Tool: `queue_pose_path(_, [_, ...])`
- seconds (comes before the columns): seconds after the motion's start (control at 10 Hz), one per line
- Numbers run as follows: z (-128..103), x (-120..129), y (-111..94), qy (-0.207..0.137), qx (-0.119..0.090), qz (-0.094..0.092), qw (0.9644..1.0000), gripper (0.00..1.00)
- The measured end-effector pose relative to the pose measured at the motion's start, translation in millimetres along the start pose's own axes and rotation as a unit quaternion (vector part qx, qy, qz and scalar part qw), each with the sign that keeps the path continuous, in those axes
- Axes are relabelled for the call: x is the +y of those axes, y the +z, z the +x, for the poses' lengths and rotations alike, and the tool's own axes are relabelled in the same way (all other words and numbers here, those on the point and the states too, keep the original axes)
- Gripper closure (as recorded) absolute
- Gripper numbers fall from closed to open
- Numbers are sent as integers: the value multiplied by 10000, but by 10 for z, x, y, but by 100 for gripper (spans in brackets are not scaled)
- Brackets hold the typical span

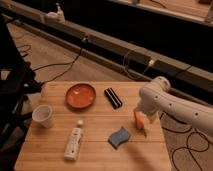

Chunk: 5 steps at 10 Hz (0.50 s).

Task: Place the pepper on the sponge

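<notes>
- My claw [140, 123] sits at the right side of the light wooden bench [97, 161], at the end of my white arm [165, 102] coming in from the right.
- Claw looks open just above the slim orange pepper [138, 119]. I judge this from the pepper lying on the bench under my wrist, its darker stem end pointing nearer.
- The flat blue wavy-edged sponge [120, 137] lies on the bench just left of the pepper and slightly nearer. The two are close but apart, so the pepper is not on it.
- Step in hand, as I judge it: lower the open claw to the pepper and grasp it.
- To do it well: go down with the open fingers either side of the pepper, then close.
- Later, go low before letting go. The pepper is tapered and could roll off a small soft pad.
- The round orange plate [81, 95], black ridged block [113, 97], white cup [42, 115] and white bottle [74, 142] sit further left, out of the path.
</notes>
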<state>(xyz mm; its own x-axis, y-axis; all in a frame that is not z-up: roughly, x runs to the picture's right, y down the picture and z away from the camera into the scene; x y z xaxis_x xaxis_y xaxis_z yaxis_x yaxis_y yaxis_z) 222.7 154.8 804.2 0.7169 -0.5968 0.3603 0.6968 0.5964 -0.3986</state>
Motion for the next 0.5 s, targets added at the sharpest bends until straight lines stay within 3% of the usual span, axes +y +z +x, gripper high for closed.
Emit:
queue_pose_path(0.3, [-41,-58,261,155,-302,135,9993,35])
queue_pose_path(0.5, [-51,-4,476,302,-531,122,9981,35])
